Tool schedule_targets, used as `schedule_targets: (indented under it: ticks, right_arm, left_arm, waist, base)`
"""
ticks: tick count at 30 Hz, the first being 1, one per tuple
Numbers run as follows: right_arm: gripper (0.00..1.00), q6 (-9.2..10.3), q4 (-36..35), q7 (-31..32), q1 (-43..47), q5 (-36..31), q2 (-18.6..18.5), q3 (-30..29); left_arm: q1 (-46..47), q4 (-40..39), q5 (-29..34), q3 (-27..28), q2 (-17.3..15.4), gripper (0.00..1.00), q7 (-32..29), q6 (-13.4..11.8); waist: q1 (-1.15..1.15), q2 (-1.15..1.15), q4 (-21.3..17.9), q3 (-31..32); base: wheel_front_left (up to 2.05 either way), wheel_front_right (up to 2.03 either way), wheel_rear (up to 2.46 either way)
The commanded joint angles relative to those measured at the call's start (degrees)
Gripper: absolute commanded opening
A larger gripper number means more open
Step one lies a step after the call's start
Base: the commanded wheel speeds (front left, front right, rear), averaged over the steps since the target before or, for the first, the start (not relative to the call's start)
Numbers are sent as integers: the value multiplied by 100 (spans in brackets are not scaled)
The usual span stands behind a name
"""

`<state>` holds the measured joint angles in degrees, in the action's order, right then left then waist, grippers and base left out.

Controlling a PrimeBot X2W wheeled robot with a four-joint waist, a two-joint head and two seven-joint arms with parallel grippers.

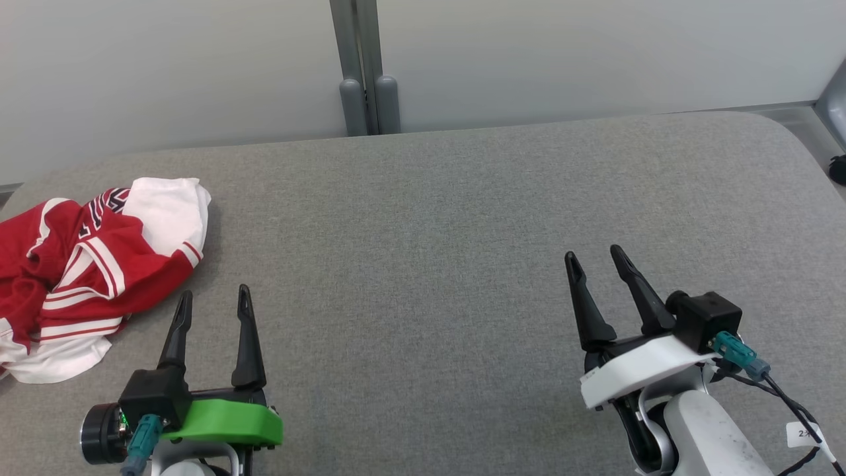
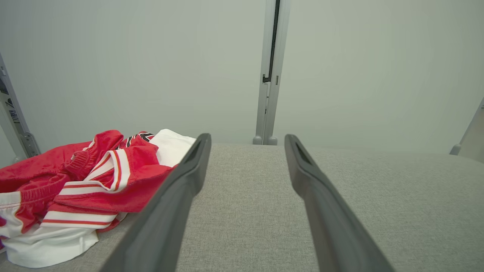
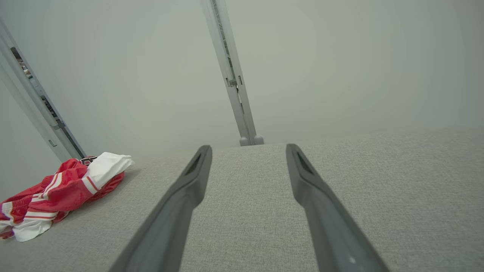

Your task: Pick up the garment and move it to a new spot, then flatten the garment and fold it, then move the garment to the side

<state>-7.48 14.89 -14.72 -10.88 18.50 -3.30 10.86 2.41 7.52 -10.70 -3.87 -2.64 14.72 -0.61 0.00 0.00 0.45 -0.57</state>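
A crumpled red and white garment (image 1: 86, 271) lies in a heap at the left end of the grey fabric table (image 1: 436, 218). In the left wrist view the garment (image 2: 75, 189) sits just left of my fingers, and in the right wrist view the garment (image 3: 56, 192) lies far off to the left. My left gripper (image 1: 215, 301) stands open near the front edge, just right of the heap and apart from it. My right gripper (image 1: 595, 258) is open over bare fabric at the front right, with nothing between its fingers.
A pale wall runs behind the table, with a grey vertical post (image 1: 363, 66) at its middle. The table's rounded far right corner (image 1: 786, 132) borders a strip of floor. A black cable (image 1: 786, 403) hangs from the right wrist.
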Motion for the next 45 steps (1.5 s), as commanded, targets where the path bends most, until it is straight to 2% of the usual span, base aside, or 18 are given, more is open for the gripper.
schedule_targets:
  ticks: [1, 34, 39, 45]
  right_arm:
    - [100, -2, 18, -44, -81, -106, -3, 26]
    - [100, -1, 97, -56, -93, -194, -29, 43]
    - [100, -1, 104, -55, -79, -251, -38, 34]
    - [100, -1, 88, -51, -25, -269, -38, 68]
  left_arm:
    - [-44, -23, 112, -13, -43, 100, 46, -46]
    - [-1, 33, 33, -46, -42, 100, 53, -82]
    - [37, 49, -36, -39, -41, 100, 53, -93]
    - [58, 57, -55, -28, -41, 100, 52, -125]
  waist:
    - [0, 0, -3, -4]
    - [0, 0, 55, -20]
    - [0, 0, 193, -53]
    - [0, 0, 572, -76]
  base:
    - [0, 0, 0]
    - [0, 0, 0]
    - [0, 0, 0]
    - [0, 0, 0]
